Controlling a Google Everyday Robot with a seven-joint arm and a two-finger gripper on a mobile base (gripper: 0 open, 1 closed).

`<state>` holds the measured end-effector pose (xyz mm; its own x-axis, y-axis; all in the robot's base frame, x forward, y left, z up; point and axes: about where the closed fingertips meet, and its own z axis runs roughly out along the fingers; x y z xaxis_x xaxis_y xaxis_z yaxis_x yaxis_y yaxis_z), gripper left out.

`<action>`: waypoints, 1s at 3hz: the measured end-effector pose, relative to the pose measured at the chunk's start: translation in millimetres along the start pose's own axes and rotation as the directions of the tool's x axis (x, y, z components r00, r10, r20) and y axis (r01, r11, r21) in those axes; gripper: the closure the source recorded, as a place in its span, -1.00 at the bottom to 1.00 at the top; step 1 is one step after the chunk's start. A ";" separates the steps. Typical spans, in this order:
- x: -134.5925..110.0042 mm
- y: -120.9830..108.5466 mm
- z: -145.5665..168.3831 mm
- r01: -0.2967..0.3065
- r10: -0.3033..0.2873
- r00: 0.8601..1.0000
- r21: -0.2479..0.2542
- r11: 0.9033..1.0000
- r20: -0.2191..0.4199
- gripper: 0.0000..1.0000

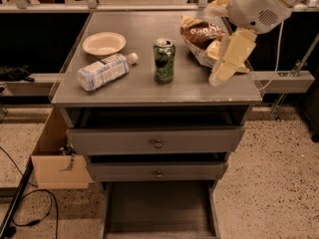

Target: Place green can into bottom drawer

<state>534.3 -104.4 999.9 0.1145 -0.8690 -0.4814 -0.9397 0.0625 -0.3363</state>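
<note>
- While the green can (164, 59) stands upright on the table (129, 91), the gripper (223, 68) hangs at its three o'clock — apart.
- Released, not clenched.
- Open at six o'clock — the bottom drawer (159, 208).

Chip bag between gripper (219, 76) and green can (164, 59)
Gripper at can's 3 o'clock; bottle (105, 71) crowds 9, chip bag (202, 34) 1; bottom drawer (159, 208) lies open.

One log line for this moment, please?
dark green aluminium can: upright on grey tabletop, ungrasped | gripper: beside snack bags, apart from can | wide grey bottom drawer: open
</note>
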 end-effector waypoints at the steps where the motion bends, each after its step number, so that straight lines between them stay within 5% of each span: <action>1: -3.0 -3.7 1.8 0.001 -0.001 1.000 0.011 1.000 0.005 -1.00; 3: -18.0 -51.3 29.6 -0.010 0.010 1.000 0.094 0.996 -0.001 -1.00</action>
<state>590.1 -77.4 1001.8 0.1050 -0.8686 -0.4843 -0.9062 0.1170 -0.4063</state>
